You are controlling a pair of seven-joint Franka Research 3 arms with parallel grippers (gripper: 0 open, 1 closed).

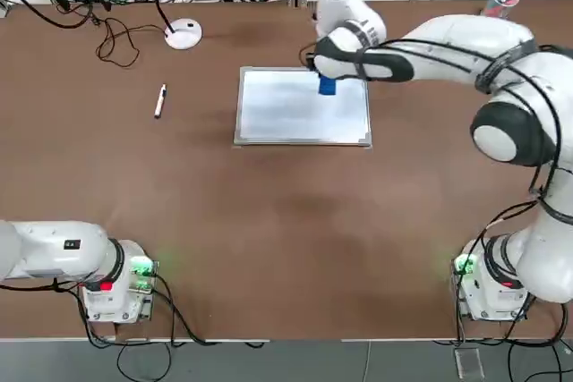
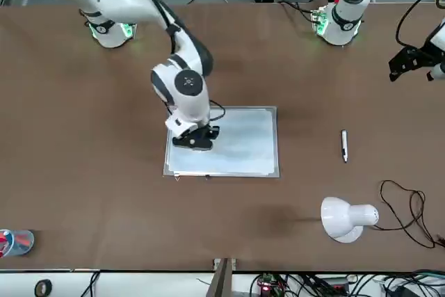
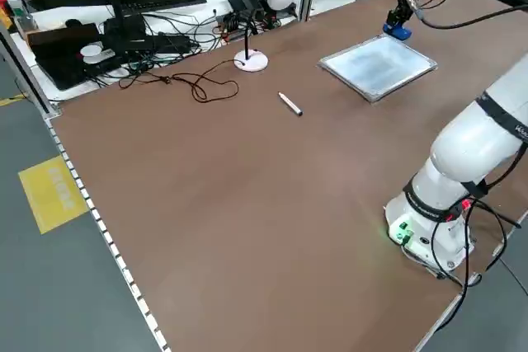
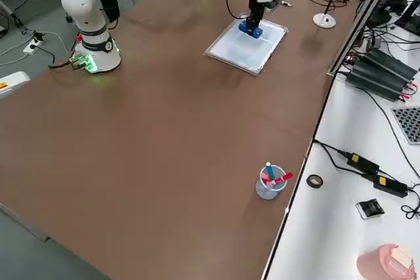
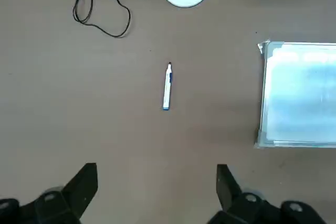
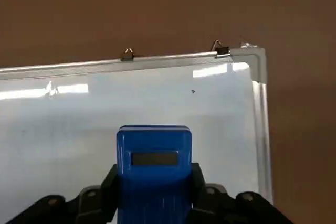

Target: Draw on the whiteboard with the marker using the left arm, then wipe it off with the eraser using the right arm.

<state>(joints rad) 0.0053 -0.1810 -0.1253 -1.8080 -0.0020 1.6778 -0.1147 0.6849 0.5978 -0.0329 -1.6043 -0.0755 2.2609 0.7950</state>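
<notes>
Your right pincer [image 1: 327, 85] grips the eraser [image 6: 153, 167] at the whiteboard's [image 1: 295, 114] far edge; board nearly clean, left pincer [image 5: 156, 190] open.

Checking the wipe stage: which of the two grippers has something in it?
The right gripper, over the whiteboard, is shut on the blue eraser. The left gripper is open and empty, away from the marker lying on the table.

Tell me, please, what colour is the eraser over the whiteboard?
Blue; the eraser shows best in the right wrist view.
</notes>
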